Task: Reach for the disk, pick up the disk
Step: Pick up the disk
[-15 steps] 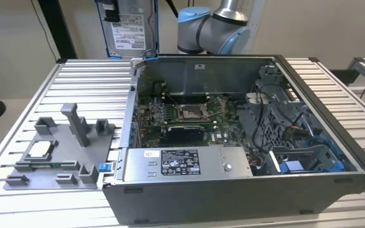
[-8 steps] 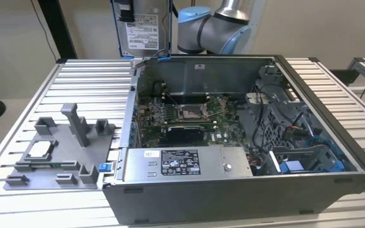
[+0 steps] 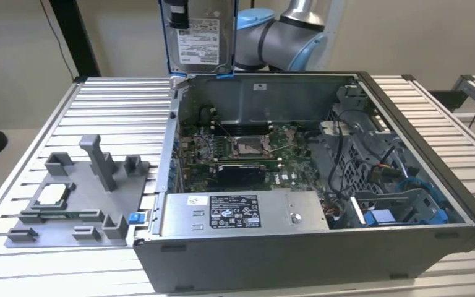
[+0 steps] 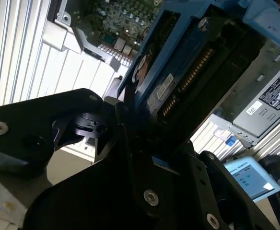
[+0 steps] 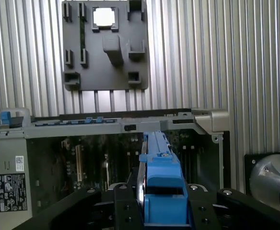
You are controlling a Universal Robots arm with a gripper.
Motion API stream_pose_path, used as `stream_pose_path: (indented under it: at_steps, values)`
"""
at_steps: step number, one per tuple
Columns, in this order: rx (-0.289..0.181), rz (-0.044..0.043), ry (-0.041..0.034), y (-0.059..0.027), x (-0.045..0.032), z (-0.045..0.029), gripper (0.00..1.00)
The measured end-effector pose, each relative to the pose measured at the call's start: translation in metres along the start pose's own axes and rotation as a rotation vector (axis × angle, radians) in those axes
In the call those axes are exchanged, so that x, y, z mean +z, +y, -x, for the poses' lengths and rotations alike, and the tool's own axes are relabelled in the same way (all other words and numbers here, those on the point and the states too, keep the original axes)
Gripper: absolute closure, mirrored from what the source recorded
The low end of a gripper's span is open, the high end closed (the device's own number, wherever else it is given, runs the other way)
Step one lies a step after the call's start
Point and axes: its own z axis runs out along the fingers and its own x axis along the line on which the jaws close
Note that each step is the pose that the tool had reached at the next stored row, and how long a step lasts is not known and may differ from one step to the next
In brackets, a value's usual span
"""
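The gripper [image 5: 162, 194] is squeezed tight on the disk [image 3: 198, 34] and holds it up in the air over the open computer [image 3: 303, 260]. The disk's white label has tiny black print. The grey power box [image 3: 303, 213] has a black-and-white label.

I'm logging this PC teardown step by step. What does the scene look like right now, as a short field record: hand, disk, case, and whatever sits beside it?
hand: shut on the disk, clamping its blue frame
disk: held upright in the air, over the case's far edge
computer case: open, lying on the slatted table
motherboard: exposed inside the case
power supply: inside the case, along its near wall
grey fixture tray: at the exterior view's left of the case, holding a square chip
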Motion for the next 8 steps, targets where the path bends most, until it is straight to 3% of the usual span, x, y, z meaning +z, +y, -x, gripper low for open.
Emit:
stream_pose_path:
  at_steps: [8]
  values:
    - [0.0,0.0014,0.0001,-0.0254,-0.0007,0.0018,1.0]
